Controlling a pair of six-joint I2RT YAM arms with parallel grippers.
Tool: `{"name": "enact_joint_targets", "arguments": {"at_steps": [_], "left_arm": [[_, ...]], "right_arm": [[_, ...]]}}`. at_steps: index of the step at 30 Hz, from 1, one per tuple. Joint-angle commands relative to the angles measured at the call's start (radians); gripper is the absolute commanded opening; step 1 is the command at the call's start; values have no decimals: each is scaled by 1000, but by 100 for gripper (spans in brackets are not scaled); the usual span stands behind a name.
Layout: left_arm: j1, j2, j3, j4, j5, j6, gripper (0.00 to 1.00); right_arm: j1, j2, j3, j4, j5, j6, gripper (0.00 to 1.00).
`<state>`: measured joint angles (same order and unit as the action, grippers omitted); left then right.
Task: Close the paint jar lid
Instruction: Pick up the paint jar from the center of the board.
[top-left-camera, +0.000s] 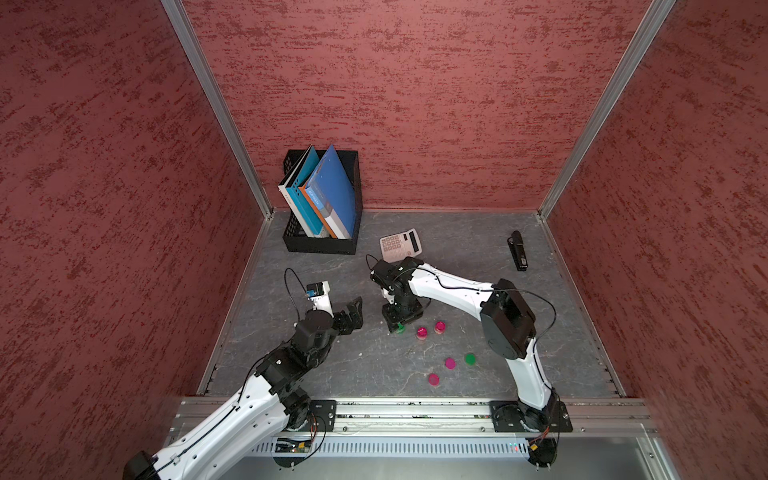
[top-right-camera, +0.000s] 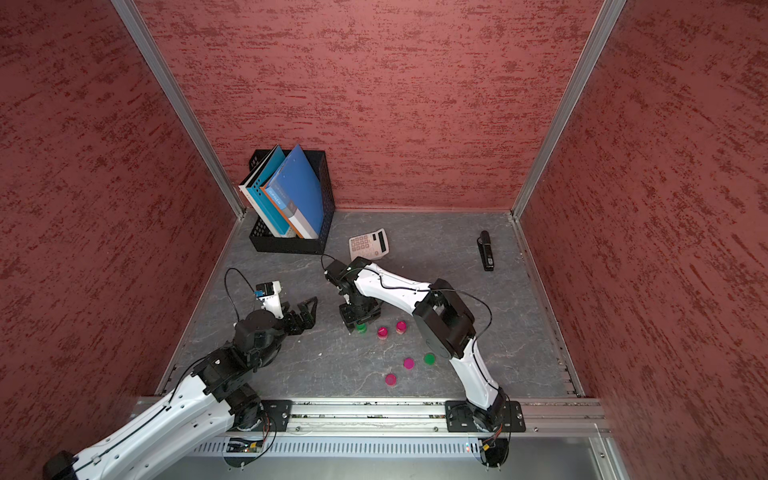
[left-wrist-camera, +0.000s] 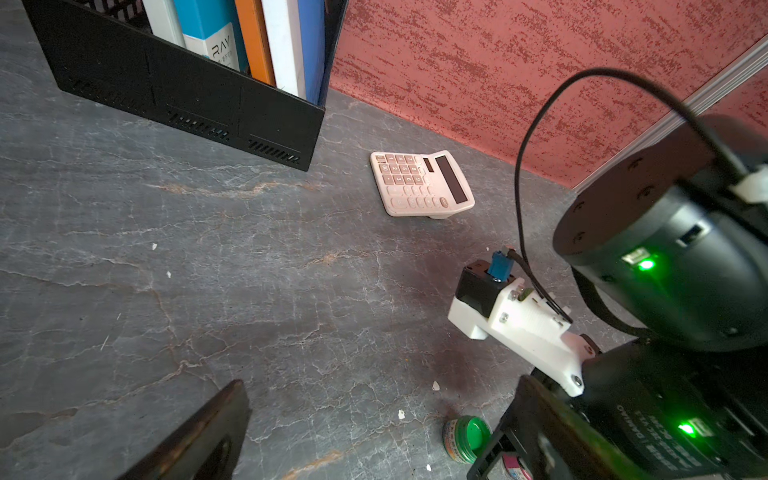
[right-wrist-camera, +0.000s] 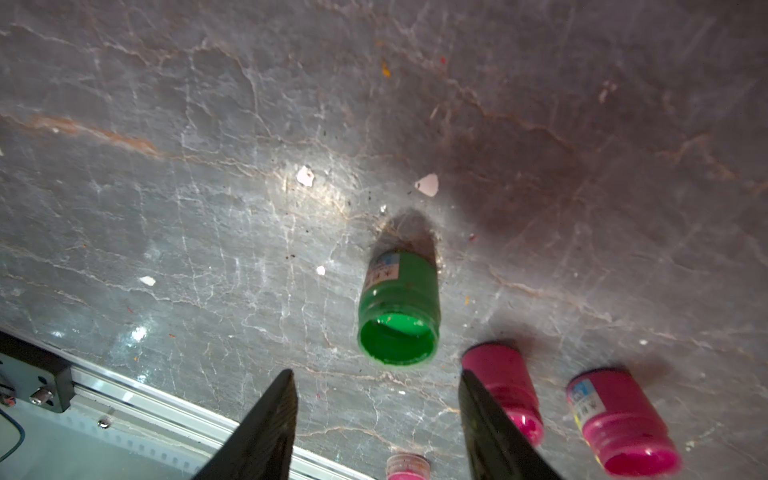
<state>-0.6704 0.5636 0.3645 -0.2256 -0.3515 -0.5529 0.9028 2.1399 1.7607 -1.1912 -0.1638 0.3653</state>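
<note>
- right gripper hangs straight over the green jar, pointing down. its jaws stand partly apart with nothing between them.
- the green jar stands upright and open-mouthed mid-table, at the left end of a row of three. the two pink jars sit just to its right, also uncapped.
- the green lid lies flat on the table, nearer and further right, well apart from its jar. two pink lids lie beside it.
- left gripper waits to the left of the jar with its jaws spread wide, carrying nothing.
- my read: the right gripper looks set to take the jar body, and no lid is on yet.
- to do this well, come down centred on the jar and keep the right-hand finger out of the gap to the nearest pink jar, which sits close on that side.
- grip low on the body, below the threads, so the neck stays free for the lid.
- squeeze gently: the jar is small and light, it could tip, and there is paint showing at the mouth.
- match colours: it's the green lid, not a pink one, set down flat before any twist.
</note>
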Motion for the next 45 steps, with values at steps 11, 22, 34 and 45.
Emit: {"name": "enact_joint_targets", "arguments": {"at_steps": [11,22,34,45], "left_arm": [[17,-5,-7,-6,22,-8,100],[21,-22,-4,-21,28,-8,100],[23,-29,-9,-24,36,-8,100],[22,46,-84,226,174,124,100]], "right_arm": [[5,55,26,15,12,1,46],[4,79,43,35,22,3,45],[1,78,45,33,42,4,32],[-29,-111,84,-91,57,-6,26]]}}
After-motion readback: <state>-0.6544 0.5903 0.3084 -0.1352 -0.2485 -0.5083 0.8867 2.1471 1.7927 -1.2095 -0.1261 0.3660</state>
